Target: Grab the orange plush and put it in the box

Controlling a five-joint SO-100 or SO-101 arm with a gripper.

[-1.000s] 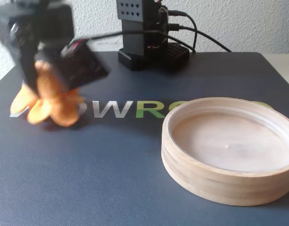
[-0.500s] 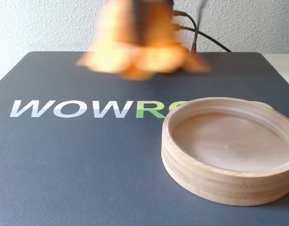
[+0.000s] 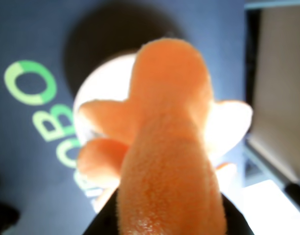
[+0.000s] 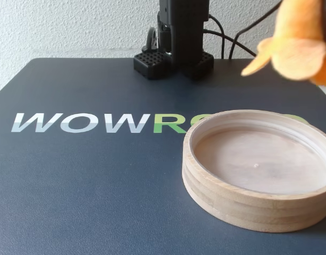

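The orange plush (image 3: 164, 137) fills the wrist view, blurred and very close, with its lighter flaps spread to both sides. Dark parts of my gripper (image 3: 169, 218) show on either side of it at the bottom edge, shut on the plush. In the fixed view the plush (image 4: 298, 45) hangs in the air at the top right, above the far right side of the box (image 4: 248, 204); the gripper itself is out of frame there. The box is a wide round wooden tray with a pale bare bottom. In the wrist view the box (image 3: 103, 85) glows white beneath the plush.
A dark blue mat (image 4: 72, 175) with WOWROBO lettering covers the table. The arm's black base (image 4: 176, 48) and cables stand at the back centre against a white wall. In the wrist view the mat's edge (image 3: 247, 98) runs along the right, with a beige surface beyond.
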